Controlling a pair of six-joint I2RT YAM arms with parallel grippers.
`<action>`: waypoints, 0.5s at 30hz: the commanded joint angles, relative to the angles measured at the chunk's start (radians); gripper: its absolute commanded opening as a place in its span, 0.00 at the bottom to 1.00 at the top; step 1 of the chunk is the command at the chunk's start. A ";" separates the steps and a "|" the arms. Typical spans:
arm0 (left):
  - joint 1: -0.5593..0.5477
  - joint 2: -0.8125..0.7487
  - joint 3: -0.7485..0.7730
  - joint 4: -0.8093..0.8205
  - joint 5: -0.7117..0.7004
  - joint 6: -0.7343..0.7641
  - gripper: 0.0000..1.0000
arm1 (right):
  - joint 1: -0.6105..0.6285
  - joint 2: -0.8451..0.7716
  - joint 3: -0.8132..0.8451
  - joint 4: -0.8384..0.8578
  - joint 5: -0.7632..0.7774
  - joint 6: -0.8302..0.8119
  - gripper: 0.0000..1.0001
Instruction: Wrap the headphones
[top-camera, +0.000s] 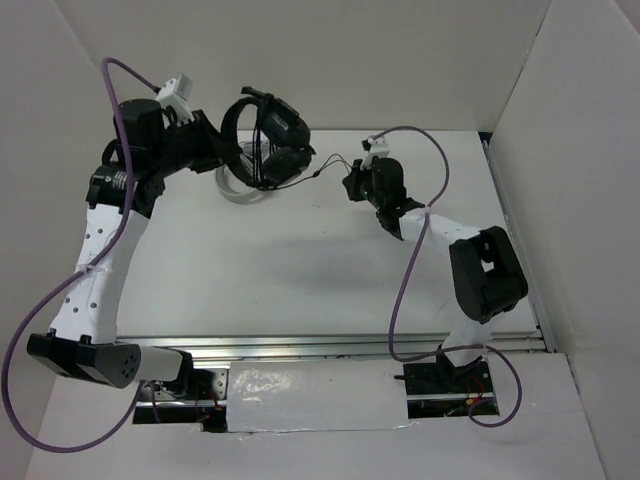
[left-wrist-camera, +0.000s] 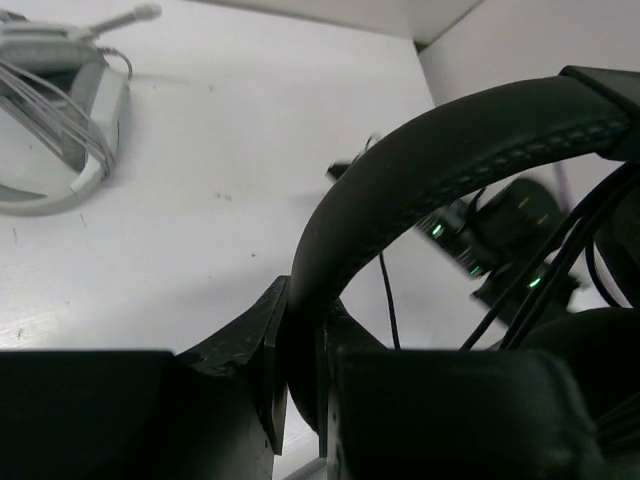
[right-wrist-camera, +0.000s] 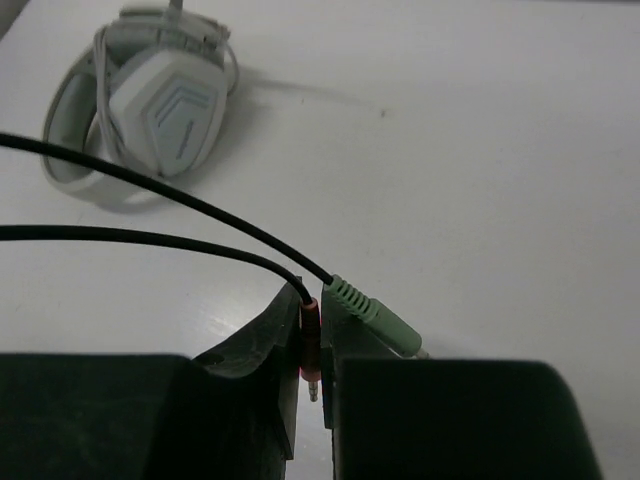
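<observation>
A white table (top-camera: 300, 260) boxed in by plain white walls (top-camera: 330, 60) fills the scene. Left of centre, the black headphones (top-camera: 283, 135) hang off the surface. The left gripper (left-wrist-camera: 303, 365) is clamped shut on their headband, whose lower end disappears between the fingers. In the left wrist view the earcups are cut off at the right edge, and the arm behind them is a blur with small green lights. A white headset (right-wrist-camera: 150, 100) lies on the table just beneath the headphones, partly covered by them from above. To the right, the right gripper (top-camera: 352, 186) pinches the red plug (right-wrist-camera: 311, 330) at the end of the thin black cable (right-wrist-camera: 150, 185). A green plug (right-wrist-camera: 372, 313) rests on one finger, its tip hidden. Both cable strands run out of frame to the left.
</observation>
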 joint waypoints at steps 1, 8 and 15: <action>-0.065 -0.088 -0.123 0.170 0.087 0.085 0.00 | -0.062 -0.018 0.159 -0.124 -0.023 -0.045 0.00; -0.199 -0.163 -0.456 0.231 -0.151 0.164 0.00 | -0.176 0.042 0.381 -0.337 -0.043 -0.104 0.00; -0.326 -0.033 -0.507 0.204 -0.330 0.215 0.00 | -0.164 -0.048 0.451 -0.477 -0.034 -0.202 0.00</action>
